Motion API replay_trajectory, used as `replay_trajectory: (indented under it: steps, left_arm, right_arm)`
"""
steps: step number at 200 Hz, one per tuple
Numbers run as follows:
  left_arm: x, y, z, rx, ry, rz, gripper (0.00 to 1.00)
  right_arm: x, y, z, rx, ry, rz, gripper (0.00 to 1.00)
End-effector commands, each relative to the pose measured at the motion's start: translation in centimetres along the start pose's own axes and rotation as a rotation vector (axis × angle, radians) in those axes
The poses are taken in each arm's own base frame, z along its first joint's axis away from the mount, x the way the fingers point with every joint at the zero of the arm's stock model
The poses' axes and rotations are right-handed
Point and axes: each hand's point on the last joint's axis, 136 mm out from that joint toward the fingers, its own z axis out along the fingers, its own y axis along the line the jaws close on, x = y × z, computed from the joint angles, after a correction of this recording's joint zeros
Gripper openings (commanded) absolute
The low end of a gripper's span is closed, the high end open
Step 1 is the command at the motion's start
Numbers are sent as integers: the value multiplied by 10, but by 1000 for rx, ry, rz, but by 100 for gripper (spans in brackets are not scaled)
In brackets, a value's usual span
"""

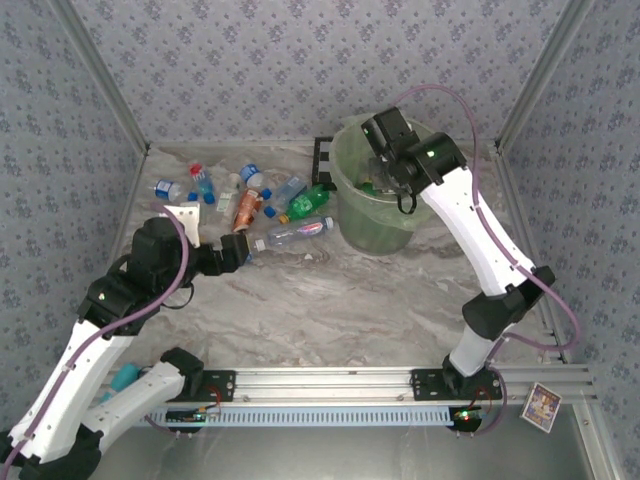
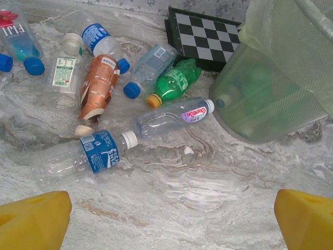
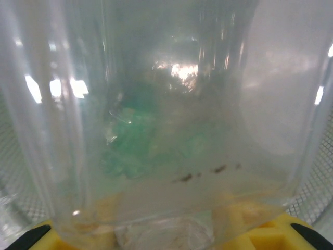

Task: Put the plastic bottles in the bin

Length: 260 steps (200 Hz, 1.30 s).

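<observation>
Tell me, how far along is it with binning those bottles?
Partly done. Bottle shapes already show through the bin wall. In hand: the right claw, at the bin's mouth, is shut on a clear bottle. Still to go: about nine bottles lie on the table; the left claw is open, facing them.

Right gripper (image 3: 166,237) pinches a clear bottle (image 3: 166,104) between yellow fingers (image 3: 270,232) at the bottom edge, blurry green shapes showing through it, bin (image 3: 13,172) mesh wall on both sides.
</observation>
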Motion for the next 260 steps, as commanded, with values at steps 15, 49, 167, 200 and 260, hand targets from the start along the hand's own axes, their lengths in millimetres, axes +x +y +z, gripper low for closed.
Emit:
replay_trajectory:
  steps: [15, 49, 167, 200, 260]
  left_arm:
    - [-15, -6, -7, 23, -49, 19, 100]
    - [-14, -4, -5, 16, -46, 16, 100]
    - [4, 4, 17, -24, 11, -86, 100]
    - [17, 14, 31, -74, 49, -117, 100]
    - [26, 57, 61, -216, 129, -176, 100]
  right_arm:
    - [6, -1, 9, 6, 67, 0, 36]
    - [2, 4, 13, -5, 73, -16, 52]
    - [-18, 14, -36, -75, -92, -22, 100]
    - [-20, 36, -51, -146, -147, -64, 100]
    - [-4, 98, -65, -275, -218, -201, 100]
